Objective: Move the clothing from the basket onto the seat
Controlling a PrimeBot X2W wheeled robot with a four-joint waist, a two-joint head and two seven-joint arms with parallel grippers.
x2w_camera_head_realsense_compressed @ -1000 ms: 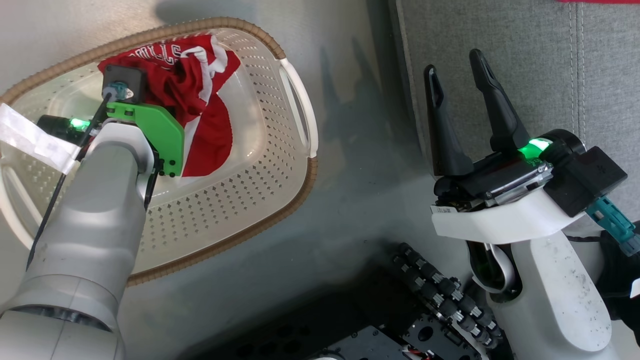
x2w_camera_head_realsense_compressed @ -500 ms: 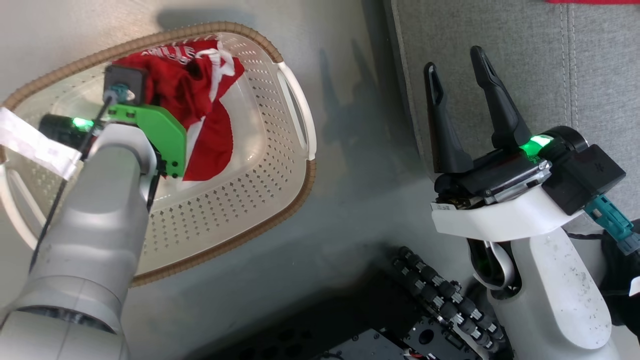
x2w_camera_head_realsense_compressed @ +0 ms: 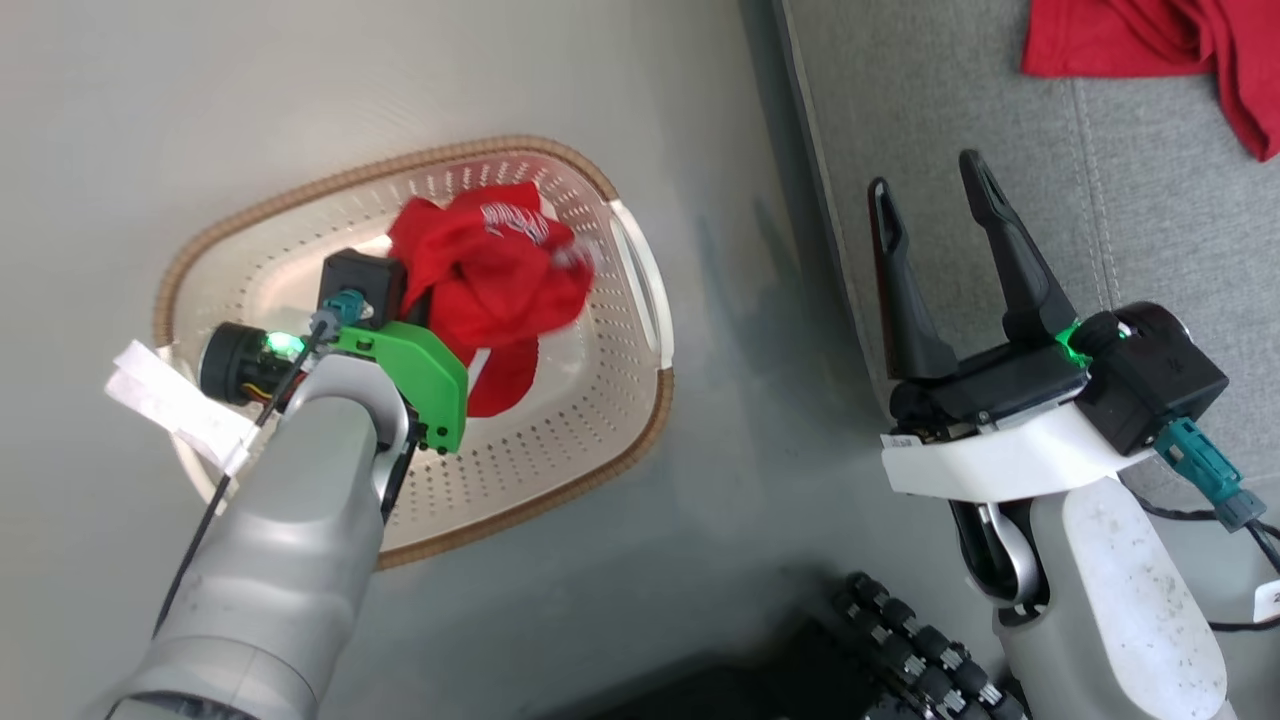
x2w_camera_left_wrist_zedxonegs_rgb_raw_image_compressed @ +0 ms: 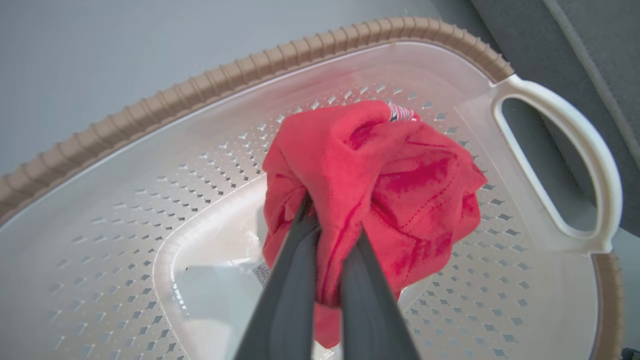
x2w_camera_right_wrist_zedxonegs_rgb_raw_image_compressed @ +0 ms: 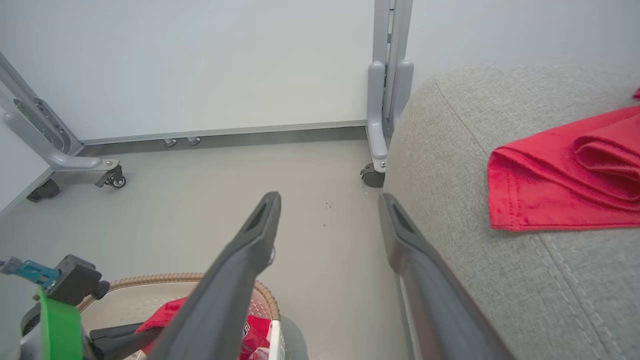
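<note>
Left gripper clamped shut on a red garment, the cloth pinched between two long, smooth dark fingers and swallowing their tips. Soft knit, bunched into a rounded, wrinkled wad, with a stitched hem line across the front, a bit of striped trim at the top and a loose tail hanging below the fingers. Held over the inside of the basket; cannot tell whether the tail touches the bottom. Glossy cream plastic in a rounded rectangle, walls pierced by rows of small diamond holes, rim wrapped in a ribbed brown band like woven cane. Thick white loop handle on the side nearest the seat. Corner of a printed paper label on the basket's smooth bottom, just beside the fingers. Behind the gripper, a bright green plastic bracket on the pale grey forearm, and a white tape tag on a thin black cable.

Beyond the basket, smooth grey floor, a strip of it between the handle and the seat. Coarse grey woven upholstery, rounded edge, stitched seams. Right gripper above that near edge, fingers spread wide, holding nothing. Farther back on the cushion, a second red garment, folded and rumpled, lying flat. Past the seat's corner, a grey metal frame on a small black caster, against a white panel.
</note>
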